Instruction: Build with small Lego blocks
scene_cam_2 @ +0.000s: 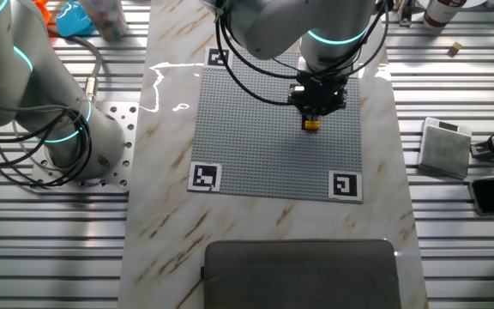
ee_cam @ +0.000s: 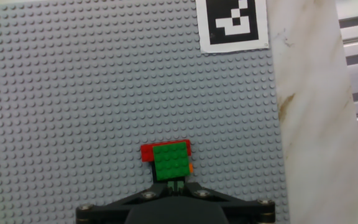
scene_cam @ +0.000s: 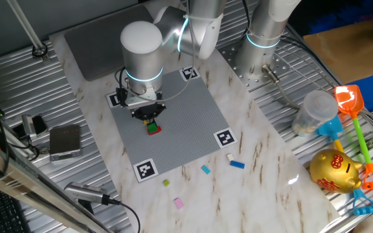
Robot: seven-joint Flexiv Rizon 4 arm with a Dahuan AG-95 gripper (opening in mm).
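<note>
The fingers (ee_cam: 176,185) look nearly closed, tips touching the green block (ee_cam: 170,160) stacked on red.

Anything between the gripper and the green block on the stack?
Nothing. In the hand view the gripper sits right at the near edge of the green block; no gap or other piece shows there.

Marble-patterned table (scene_cam: 264,162), grey studded plate (scene_cam: 180,116) on it, loose small Lego blocks (scene_cam: 237,164) beside plate

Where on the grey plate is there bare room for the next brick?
The grey plate is bare studs nearly everywhere, out to the corner marker. Only crowded spot: the green-and-red stack right at the gripper.
</note>
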